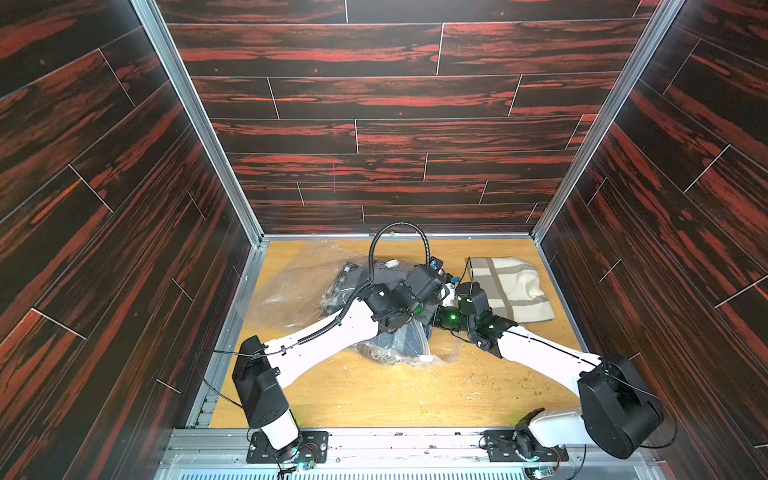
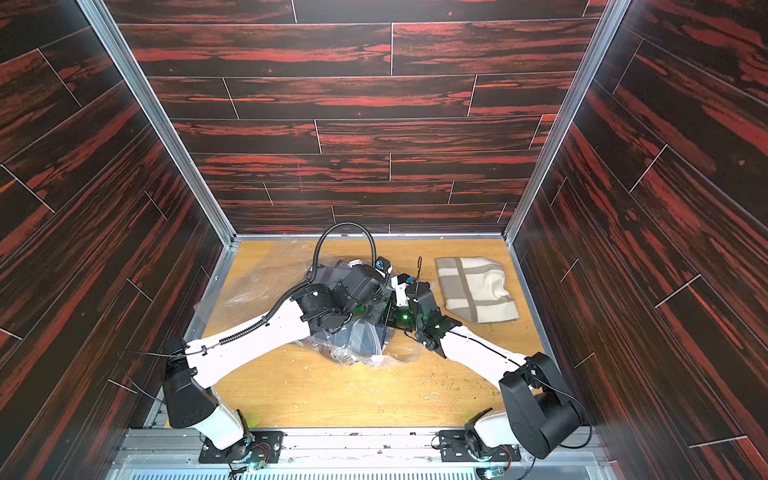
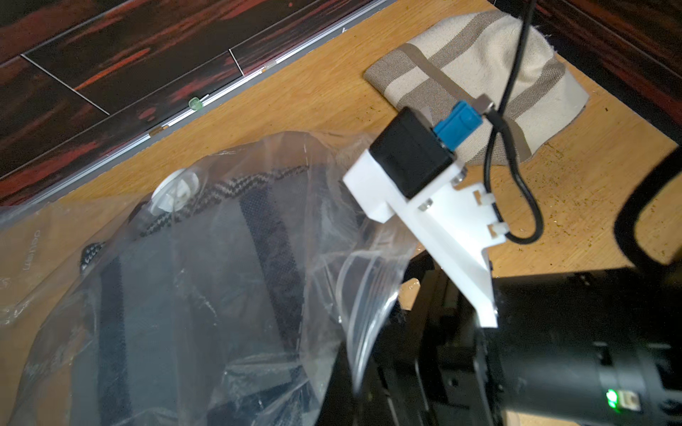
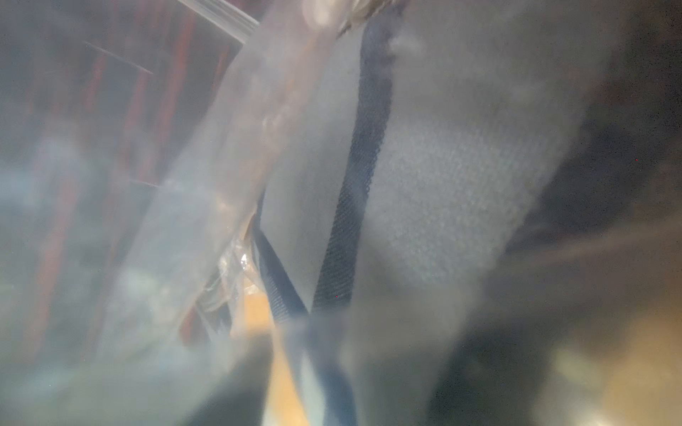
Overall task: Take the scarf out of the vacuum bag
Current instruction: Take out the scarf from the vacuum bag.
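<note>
The vacuum bag (image 1: 291, 291) (image 2: 249, 291) lies crumpled on the wooden table, left of the middle. Its round white valve (image 3: 175, 191) faces up and its white slider clip (image 1: 426, 358) sits at the near edge. The scarf (image 1: 409, 336) (image 3: 184, 295), dark grey with navy stripes, is inside the bag. My left gripper (image 3: 357, 394) is shut on the bag's zip-seal edge at its mouth. My right gripper (image 4: 343, 387) is inside the mouth, jaws apart, with the scarf (image 4: 443, 184) close against them. Both wrists hide the fingers in both top views.
A folded beige cloth with brown stripes (image 1: 511, 289) (image 2: 478, 289) (image 3: 479, 73) lies at the back right of the table. Dark panelled walls close in three sides. Crumbs dot the table (image 1: 374, 395) near the front.
</note>
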{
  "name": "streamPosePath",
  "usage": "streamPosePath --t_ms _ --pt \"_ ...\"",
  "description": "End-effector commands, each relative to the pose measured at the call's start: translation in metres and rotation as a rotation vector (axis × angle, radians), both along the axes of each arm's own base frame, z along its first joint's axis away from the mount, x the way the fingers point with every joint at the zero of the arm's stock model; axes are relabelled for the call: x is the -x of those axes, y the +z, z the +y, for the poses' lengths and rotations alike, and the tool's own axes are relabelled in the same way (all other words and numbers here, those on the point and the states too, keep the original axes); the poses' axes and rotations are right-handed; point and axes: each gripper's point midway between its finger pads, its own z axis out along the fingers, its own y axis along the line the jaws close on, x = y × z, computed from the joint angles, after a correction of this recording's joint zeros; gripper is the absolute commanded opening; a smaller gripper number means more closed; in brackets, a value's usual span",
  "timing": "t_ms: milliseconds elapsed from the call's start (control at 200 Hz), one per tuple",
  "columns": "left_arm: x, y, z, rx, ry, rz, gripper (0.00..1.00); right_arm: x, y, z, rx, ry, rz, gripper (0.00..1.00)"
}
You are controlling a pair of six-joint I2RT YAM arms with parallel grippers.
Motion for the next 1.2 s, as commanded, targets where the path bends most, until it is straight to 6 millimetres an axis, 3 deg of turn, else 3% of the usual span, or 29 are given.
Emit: streamPosePath --t_ms 0,210,401,486,586,852,1062,1192 --pt "-0.006 0.030 0.002 0.049 0.010 -0.060 0.00 0.013 -0.002 0.002 0.010 0.016 0.012 0.66" --pt "-0.007 0.029 0.002 0.045 0.011 -0.059 0.00 0.022 0.002 0.003 0.020 0.014 0.011 0.52" --pt "-0.007 0.031 0.002 0.047 0.012 -0.061 0.00 0.011 -0.005 0.004 0.090 0.000 0.011 0.26" --pt "-0.007 0.033 0.004 0.046 0.016 -0.065 0.00 0.005 0.001 0.005 0.108 -0.002 -0.008 0.11" --pt "-0.007 0.033 0.005 0.044 0.017 -0.067 0.00 -0.002 0.014 0.007 0.120 -0.003 -0.034 0.00" --pt "-0.009 0.036 0.012 0.035 0.036 -0.083 0.00 -0.010 0.051 0.019 0.073 0.018 -0.096 0.00" --pt "-0.020 0.041 0.031 0.020 0.101 -0.113 0.00 -0.005 0.082 0.025 -0.027 0.054 -0.178 0.00" --pt "-0.023 0.048 0.039 0.026 0.114 -0.130 0.00 -0.008 0.089 0.019 -0.011 0.023 -0.193 0.00"
